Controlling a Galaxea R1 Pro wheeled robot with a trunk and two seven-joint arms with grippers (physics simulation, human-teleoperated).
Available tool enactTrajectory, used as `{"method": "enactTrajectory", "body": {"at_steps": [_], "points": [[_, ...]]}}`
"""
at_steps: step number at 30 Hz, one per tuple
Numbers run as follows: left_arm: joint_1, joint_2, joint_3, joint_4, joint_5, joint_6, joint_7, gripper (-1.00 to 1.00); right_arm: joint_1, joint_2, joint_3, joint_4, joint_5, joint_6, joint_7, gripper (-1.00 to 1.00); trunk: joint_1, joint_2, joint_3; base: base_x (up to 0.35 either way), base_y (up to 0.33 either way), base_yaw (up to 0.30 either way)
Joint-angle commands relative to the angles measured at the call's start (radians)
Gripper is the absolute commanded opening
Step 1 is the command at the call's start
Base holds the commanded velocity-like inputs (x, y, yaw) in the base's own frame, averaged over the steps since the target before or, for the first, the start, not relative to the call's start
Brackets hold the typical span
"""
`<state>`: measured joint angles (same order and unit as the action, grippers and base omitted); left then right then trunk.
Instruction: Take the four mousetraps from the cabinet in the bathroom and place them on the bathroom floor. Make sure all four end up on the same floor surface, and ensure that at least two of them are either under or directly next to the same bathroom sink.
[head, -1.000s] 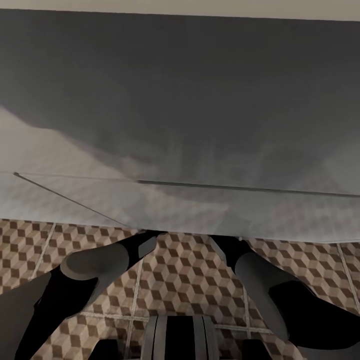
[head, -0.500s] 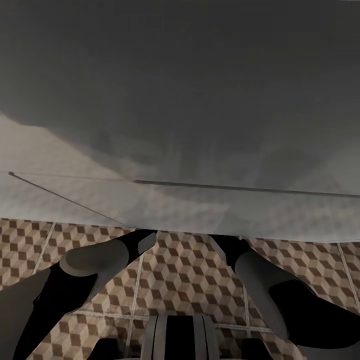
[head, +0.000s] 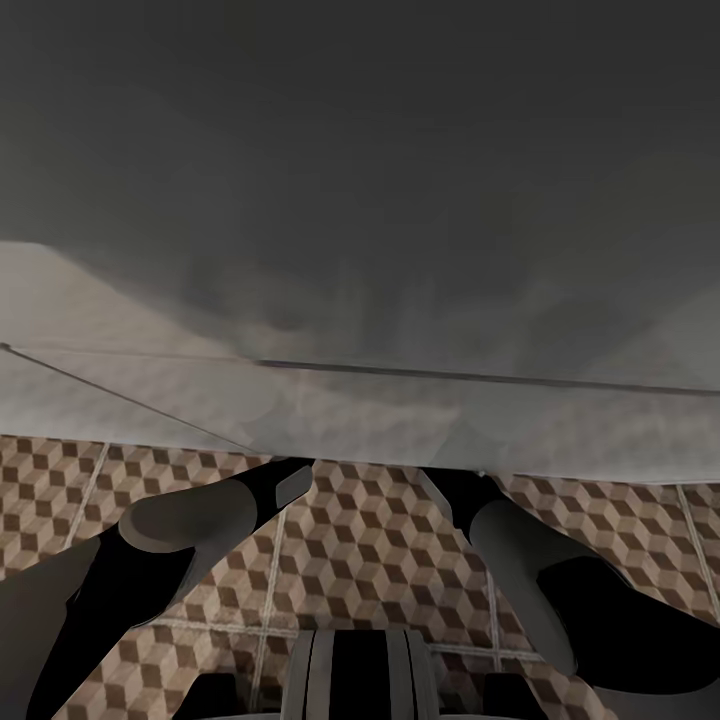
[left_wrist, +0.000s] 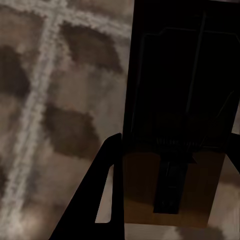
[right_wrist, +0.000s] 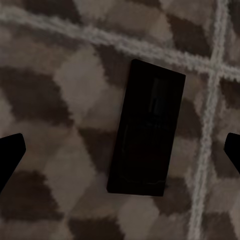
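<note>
Placement step under the sink (head: 360, 200). Left gripper (left_wrist: 170, 165) grips one mousetrap (left_wrist: 172, 130) above the bathroom floor (left_wrist: 45, 100); lowering comes next. Right gripper (right_wrist: 120, 150) is spread wide over a laid mousetrap (right_wrist: 146, 127).

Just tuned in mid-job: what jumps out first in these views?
In the head view a big grey-white slab, probably the sink's underside, looms above both arms over the cube-pattern floor. Below the open right end effector a mousetrap lies flat on the tiles. Another mousetrap sits close against the left end effector's finger.
</note>
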<state>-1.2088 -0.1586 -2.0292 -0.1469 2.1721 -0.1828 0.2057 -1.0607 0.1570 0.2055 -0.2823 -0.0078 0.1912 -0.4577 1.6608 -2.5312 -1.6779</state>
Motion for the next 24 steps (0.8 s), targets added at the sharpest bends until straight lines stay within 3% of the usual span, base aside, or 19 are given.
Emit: {"method": "enactTrajectory", "body": {"at_steps": [1,24], "points": [[-0.001,0.000,-0.008,-0.003,0.003,-0.005,0.011,-1.00,-0.025,-0.001,0.008,-0.001,-0.002,0.010,-0.006,1.00,0.000,0.000,-0.002,0.000,0.000,0.000],[0.000,0.001,-0.008,-0.003,0.003,-0.004,0.011,-1.00,-0.025,-0.001,0.008,-0.001,-0.001,0.010,-0.006,1.00,0.000,0.000,-0.031,0.000,0.000,0.000]]}}
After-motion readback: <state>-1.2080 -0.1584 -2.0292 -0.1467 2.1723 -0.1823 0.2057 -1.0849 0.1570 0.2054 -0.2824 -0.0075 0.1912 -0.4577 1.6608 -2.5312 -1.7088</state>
